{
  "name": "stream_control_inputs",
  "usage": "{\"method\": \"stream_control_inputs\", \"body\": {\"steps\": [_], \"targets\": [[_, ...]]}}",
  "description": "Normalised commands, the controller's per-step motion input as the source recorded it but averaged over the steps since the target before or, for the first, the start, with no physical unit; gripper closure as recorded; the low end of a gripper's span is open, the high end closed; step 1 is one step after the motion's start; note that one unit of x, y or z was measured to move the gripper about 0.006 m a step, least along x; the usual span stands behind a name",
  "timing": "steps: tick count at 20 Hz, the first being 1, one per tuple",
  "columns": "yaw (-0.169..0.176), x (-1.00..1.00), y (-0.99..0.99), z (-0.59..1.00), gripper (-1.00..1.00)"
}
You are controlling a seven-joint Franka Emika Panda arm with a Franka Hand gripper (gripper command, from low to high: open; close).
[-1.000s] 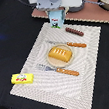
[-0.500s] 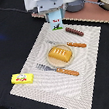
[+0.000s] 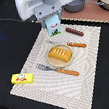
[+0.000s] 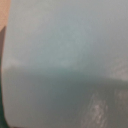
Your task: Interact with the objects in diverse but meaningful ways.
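A white Franka arm hangs over the far edge of a striped placemat (image 3: 86,55), its gripper (image 3: 50,19) holding in the air an upright light-blue carton (image 3: 53,27) with a white top. The main risk, as a judgement, is that the carton is tall and light, so it could slip free and drop onto the mat if held with too weak a hold. In the exterior view the jaws stand partly open, clamped on the carton. The wrist view shows only 1 thing: a pale blue-grey carton (image 4: 64,55) surface filling nearly the whole picture, blurred, which suggests the carton sits very close under the wrist, between the fingers. Near the gripper, toward the exterior view's right, lies a dark brown sausage (image 3: 74,32). Further from it, in the mat's middle, an orange ridged bread loaf (image 3: 60,54) rests on a plate, with a fork (image 3: 58,70) beyond that. Well apart from the gripper, at the mat's left edge, lies a yellow flat packet (image 3: 22,78).
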Motion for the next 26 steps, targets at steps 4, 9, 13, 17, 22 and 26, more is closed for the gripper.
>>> {"method": "stream_control_inputs", "body": {"steps": [4,9,13,17,22,26], "targets": [[0.018,0.41,-0.89,0.07,1.0],[0.0,0.44,-0.87,0.03,1.0],[0.0,0.52,-0.81,0.01,1.0],[0.0,0.57,-0.76,-0.02,1.0],[0.0,0.52,-0.69,-0.21,1.0],[0.001,0.21,-0.46,-0.42,1.0]]}}
